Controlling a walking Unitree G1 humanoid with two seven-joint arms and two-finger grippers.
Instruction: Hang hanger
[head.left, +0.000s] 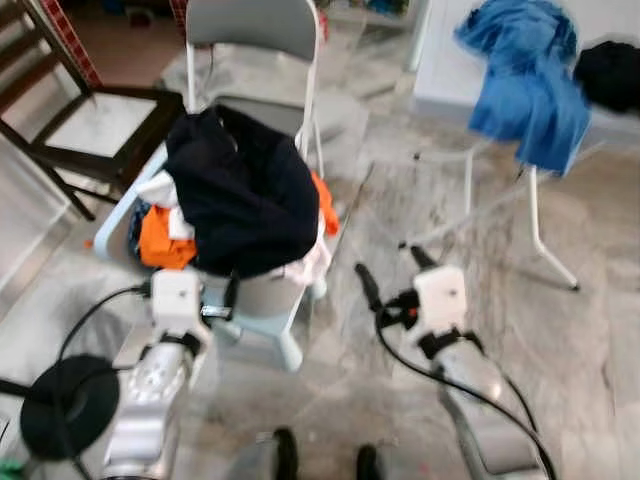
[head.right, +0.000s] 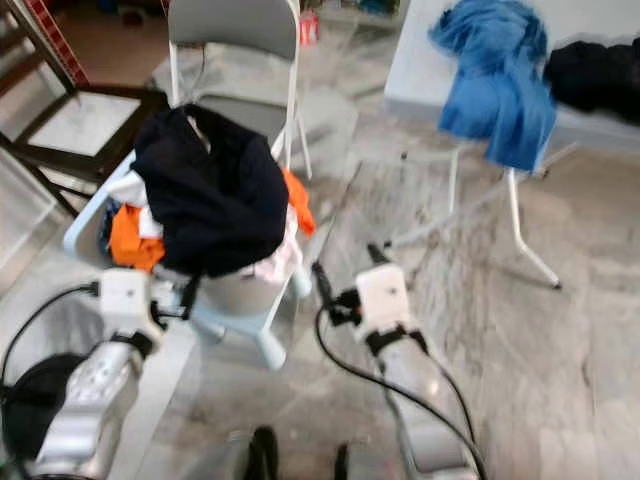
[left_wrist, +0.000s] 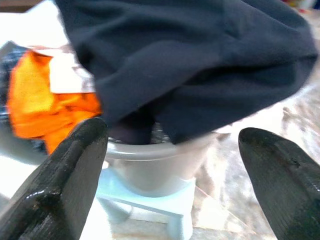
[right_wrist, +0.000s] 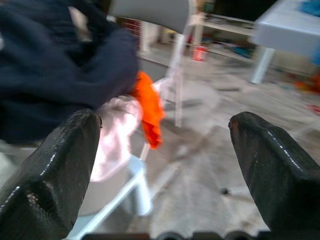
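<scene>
From my head camera I'm looking down at a grey bucket (head.left: 262, 292) heaped with laundry, sitting on a pale blue stool (head.left: 268, 335). A dark navy garment (head.left: 243, 190) drapes over the top of the pile, with orange cloth (head.left: 165, 240) poking out on my left side and a white-pink piece (head.left: 312, 262) hanging on my right. Behind the pile stands a grey folding chair (head.left: 262, 28); a dark wooden chair (head.left: 95, 130) sits off to my left. Further right, a blue garment (head.left: 528, 85) hangs over the edge of a white folding table (head.left: 535, 215), with something black (head.left: 610, 72) beside it. My left gripper (head.left: 225, 300) is right against the bucket's front; my right gripper (head.left: 392, 270) hovers over the marble floor (head.left: 560, 340), just beside the stool.

Left wrist camera now: both fingers (left_wrist: 60, 185) are spread wide, nothing between them, aimed at the bucket rim under the navy garment.

Right wrist camera: fingers (right_wrist: 55, 170) are parted as well, empty, with the navy garment and orange cloth ahead on one side and the folding chair's white legs beyond.

The hanger itself I can't pick out anywhere in this blur.
</scene>
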